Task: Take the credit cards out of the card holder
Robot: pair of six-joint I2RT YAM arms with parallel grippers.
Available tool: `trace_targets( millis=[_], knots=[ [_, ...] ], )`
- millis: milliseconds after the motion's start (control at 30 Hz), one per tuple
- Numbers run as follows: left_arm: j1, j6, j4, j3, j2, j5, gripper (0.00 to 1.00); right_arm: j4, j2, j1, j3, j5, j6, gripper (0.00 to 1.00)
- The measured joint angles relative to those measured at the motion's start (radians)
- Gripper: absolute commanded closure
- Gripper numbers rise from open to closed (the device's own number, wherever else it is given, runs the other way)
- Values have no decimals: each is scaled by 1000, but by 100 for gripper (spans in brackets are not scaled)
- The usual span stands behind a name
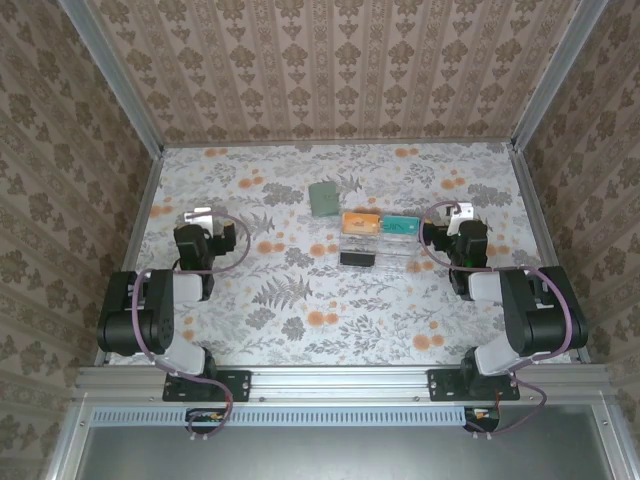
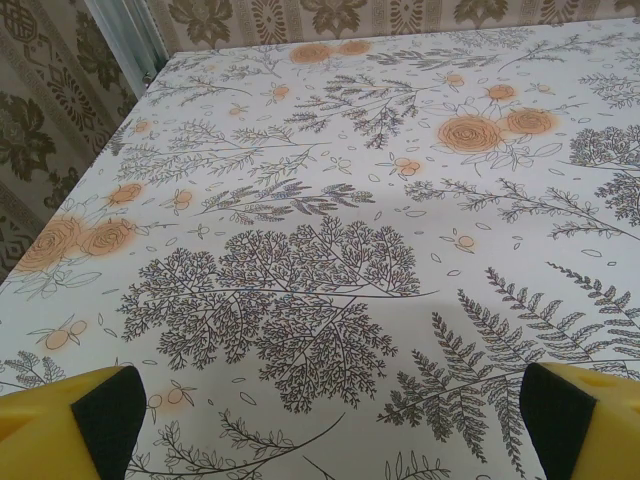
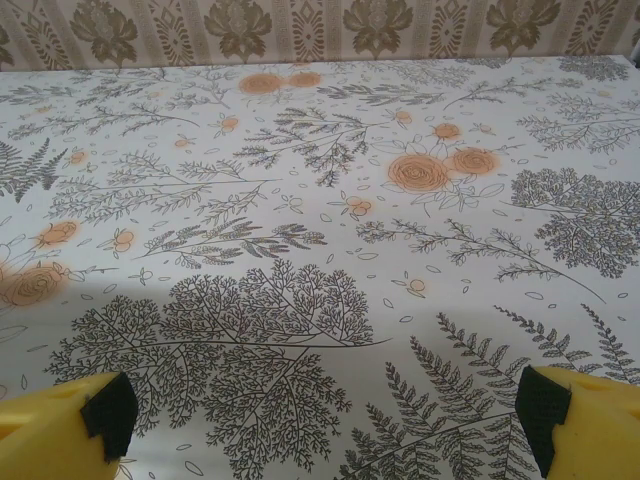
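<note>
Yellow fingers (image 2: 45, 435) with black pads (image 2: 108, 420) sit in the bottom corners of the left wrist view. Left pincer (image 2: 330, 415) is spread wide with nothing between the jaws, over bare floral-print desk (image 2: 300, 200). Right wrist view is alike: right pincer (image 3: 325, 415) is fully apart and grips nothing, with desk print below.

Top view:
- Black left arm (image 1: 140, 315) and black right arm (image 1: 535, 315) are folded close to their bases on the aluminium rail (image 1: 340, 383) at the near edge.
- Left pincer is over the left side of the desk, well apart from every object.
- Right pincer is over the right side, near the right end of the clear plastic compartment tray (image 1: 395, 250), with a gap between them.

Dull grey-green flat card holder (image 1: 324, 198) lies flat on the desk past centre and looks closed. It sits just beside the tray's far left corner; cannot tell whether they touch.

Tan-orange thin plastic card (image 1: 360, 221) and teal-green thin plastic card (image 1: 400, 226) are outside the card holder. They lie side by side along the tray's far row, orange on the left, teal on the right, close together.

Small black rectangular block (image 1: 357, 258) sits in the tray's near row, in front of the orange card. Beige patterned wallpaper walls (image 1: 330, 70) close the desk in on three sides.
</note>
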Motion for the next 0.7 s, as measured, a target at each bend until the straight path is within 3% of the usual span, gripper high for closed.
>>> trace_targets(
  millis=[700],
  knots=[
    [0, 0, -6, 1, -2, 15, 0, 0, 0, 0, 0, 0, 0, 0]
  ],
)
